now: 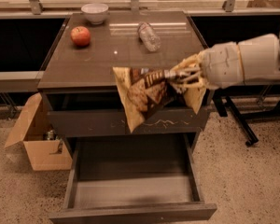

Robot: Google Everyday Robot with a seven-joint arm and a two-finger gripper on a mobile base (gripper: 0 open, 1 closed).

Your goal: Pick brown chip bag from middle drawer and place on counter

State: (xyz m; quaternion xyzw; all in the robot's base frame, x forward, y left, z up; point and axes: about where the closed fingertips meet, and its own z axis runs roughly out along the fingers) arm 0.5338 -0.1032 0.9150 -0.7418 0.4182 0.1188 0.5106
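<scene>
Tool (173, 76) with bag (141, 96) above middle drawer (130, 213)

One apple (80, 35), one bowl (94, 12), one bottle (149, 36). One brown chip bag (140, 96), pinched by one gripper (171, 75) at the counter's (98, 64) near right.

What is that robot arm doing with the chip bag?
The robot's end effector, reaching in from the right, is shut on the brown chip bag and holds it in the air at the counter's front edge. The middle drawer stands pulled open below. The bag is not yet set down on the counter, where an apple, a bowl and a clear bottle sit.
</scene>
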